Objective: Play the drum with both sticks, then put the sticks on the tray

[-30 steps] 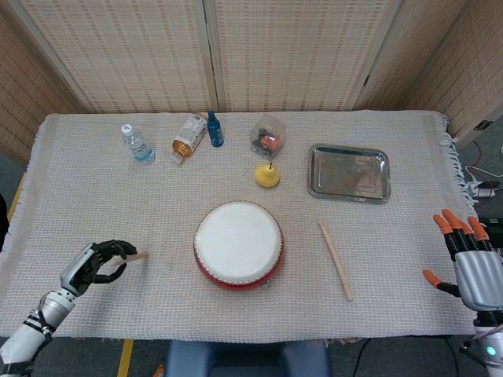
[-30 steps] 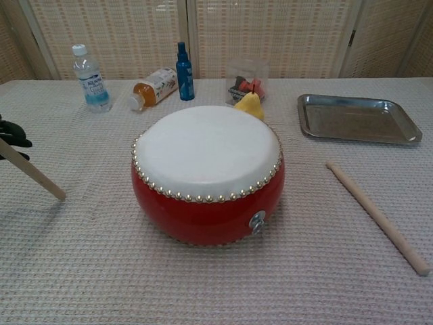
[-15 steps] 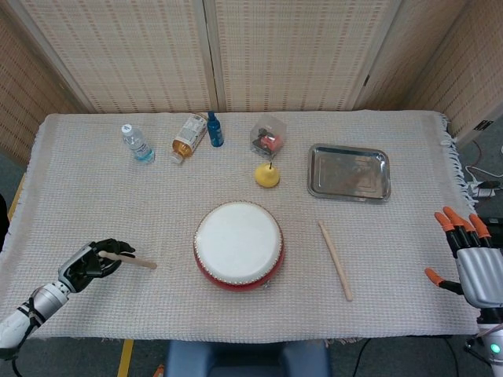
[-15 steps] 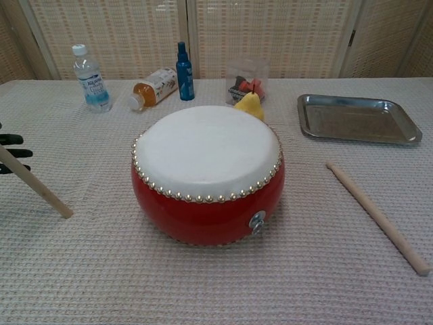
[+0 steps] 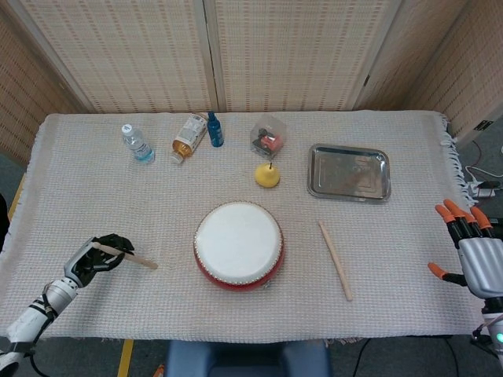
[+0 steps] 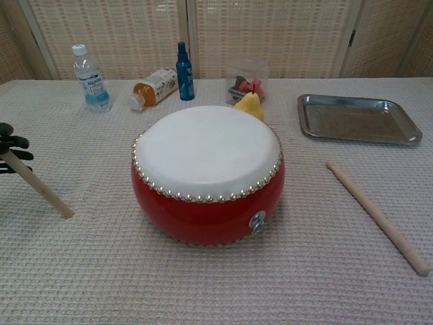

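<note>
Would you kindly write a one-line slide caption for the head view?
Left hand holds one drumstick beside the red drum; second stick lies untouched, right hand open, tray waiting.

The left hand (image 5: 100,253) at eight o'clock in the head view is black, with dark jointed fingers (image 6: 13,143); a silver-grey wrist and a pale forearm with a black band follow it toward the corner. The right hand (image 5: 471,253) at four o'clock has a pale grey metallic palm and dark fingers capped in bright orange.
</note>
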